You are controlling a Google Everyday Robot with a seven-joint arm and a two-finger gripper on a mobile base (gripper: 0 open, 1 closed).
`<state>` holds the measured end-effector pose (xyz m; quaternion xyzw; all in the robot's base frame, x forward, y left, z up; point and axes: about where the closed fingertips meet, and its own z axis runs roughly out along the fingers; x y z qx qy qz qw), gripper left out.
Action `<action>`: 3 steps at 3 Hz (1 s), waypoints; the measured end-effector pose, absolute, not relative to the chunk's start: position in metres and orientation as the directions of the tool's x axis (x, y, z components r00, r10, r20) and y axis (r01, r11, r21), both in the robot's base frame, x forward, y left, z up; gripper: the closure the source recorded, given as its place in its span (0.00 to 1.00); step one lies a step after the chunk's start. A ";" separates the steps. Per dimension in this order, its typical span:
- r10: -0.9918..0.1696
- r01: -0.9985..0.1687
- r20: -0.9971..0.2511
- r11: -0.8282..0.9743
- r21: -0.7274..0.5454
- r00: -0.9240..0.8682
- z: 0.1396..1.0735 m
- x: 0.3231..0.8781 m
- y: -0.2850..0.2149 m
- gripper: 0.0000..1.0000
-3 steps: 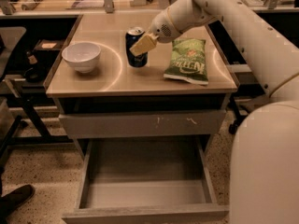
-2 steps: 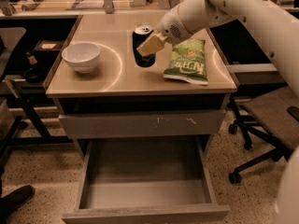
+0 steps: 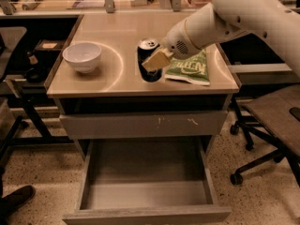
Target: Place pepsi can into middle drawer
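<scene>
The pepsi can, dark blue with a silver top, is upright near the middle of the tabletop. My gripper is shut on it from the right, and one tan finger lies across its front. The can's bottom is at or just above the table surface. The middle drawer is pulled fully open below the table's front, and nothing lies in it. Above it is a closed grey drawer front with small white scuff marks.
A white bowl sits on the left of the tabletop. A green chip bag lies right of the can, under my arm. An office chair stands to the right. A shoe is on the floor at lower left.
The can and my gripper have moved together to the right and toward the table's front edge. My arm has swung over the chip bag.
</scene>
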<state>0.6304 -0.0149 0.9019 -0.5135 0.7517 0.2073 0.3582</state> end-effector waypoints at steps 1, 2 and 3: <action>-0.623 -0.921 -0.752 0.387 -0.056 -0.216 0.902 0.630 -0.015 1.00; -0.623 -0.922 -0.754 0.382 -0.064 -0.206 0.906 0.631 -0.015 1.00; -0.612 -0.912 -0.750 0.409 -0.029 -0.251 0.899 0.609 -0.028 1.00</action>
